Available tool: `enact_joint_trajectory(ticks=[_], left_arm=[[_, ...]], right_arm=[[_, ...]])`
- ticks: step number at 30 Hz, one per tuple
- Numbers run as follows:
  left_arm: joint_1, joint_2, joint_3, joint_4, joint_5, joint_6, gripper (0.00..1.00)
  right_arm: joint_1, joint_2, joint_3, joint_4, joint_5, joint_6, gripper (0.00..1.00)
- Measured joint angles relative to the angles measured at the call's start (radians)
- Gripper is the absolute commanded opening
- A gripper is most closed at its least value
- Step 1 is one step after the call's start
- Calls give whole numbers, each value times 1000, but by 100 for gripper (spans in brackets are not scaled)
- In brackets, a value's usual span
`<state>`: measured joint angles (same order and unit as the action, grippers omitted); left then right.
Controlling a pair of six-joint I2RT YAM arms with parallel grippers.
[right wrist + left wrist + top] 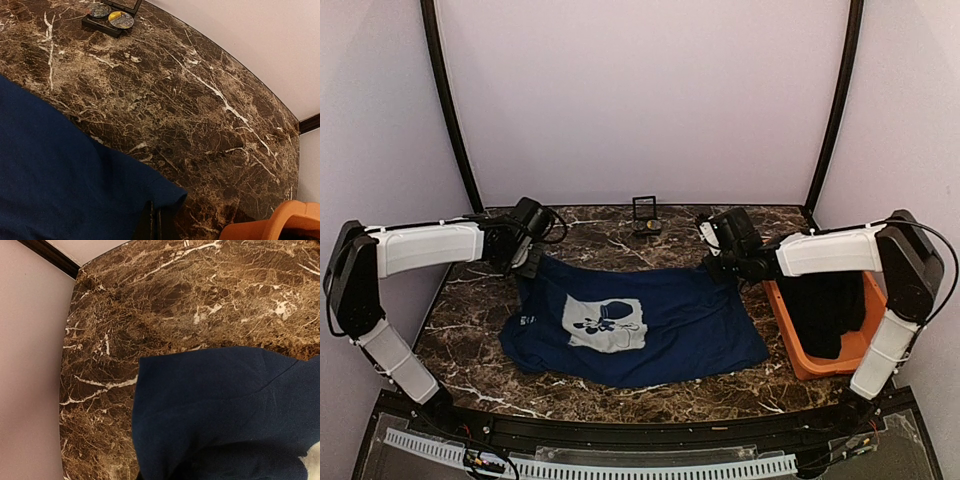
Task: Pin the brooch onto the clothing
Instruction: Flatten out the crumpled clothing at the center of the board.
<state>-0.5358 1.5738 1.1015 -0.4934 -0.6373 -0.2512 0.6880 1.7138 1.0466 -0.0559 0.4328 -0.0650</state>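
The clothing (640, 325), a navy T-shirt with a pale chest print, lies spread on the marble table. My left gripper (532, 262) is at its far left corner. In the left wrist view the fabric (215, 410) rises over the jaws and hides them. My right gripper (718, 262) is at the far right corner, its fingertips (156, 215) pressed together with the shirt's edge (165, 192) folded over them. The brooch (121, 20), a small round greyish-gold disc, rests on the small black open case (645, 218) at the back of the table, apart from both grippers.
An orange bin (860, 350) holding a black garment (820, 310) stands at the right, just beside the right arm. A second darker disc (100, 10) lies by the brooch in the case. Walls close off the back and sides of the table (470, 310).
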Motion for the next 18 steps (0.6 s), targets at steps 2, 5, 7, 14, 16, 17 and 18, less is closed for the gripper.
enact_joint_trajectory(ticks=[2, 5, 7, 14, 16, 17, 18], left_arm=[[11, 32, 6, -2, 2, 0, 1], [44, 65, 17, -5, 10, 4, 1], [72, 75, 34, -13, 16, 8, 1], [170, 98, 167, -24, 26, 65, 1], [182, 122, 199, -17, 24, 84, 1], [186, 139, 213, -16, 23, 94, 1], [189, 160, 227, -18, 24, 101, 1]], right_arm=[[-4, 26, 21, 6, 4, 0, 0], [-14, 40, 38, 10, 3, -1, 1], [-23, 46, 56, 10, 2, -1, 1], [-46, 109, 161, 19, 2, -4, 2], [-48, 134, 183, 21, 2, -3, 2], [-49, 142, 189, 21, 2, -2, 3], [-50, 154, 198, 19, 3, -1, 5]])
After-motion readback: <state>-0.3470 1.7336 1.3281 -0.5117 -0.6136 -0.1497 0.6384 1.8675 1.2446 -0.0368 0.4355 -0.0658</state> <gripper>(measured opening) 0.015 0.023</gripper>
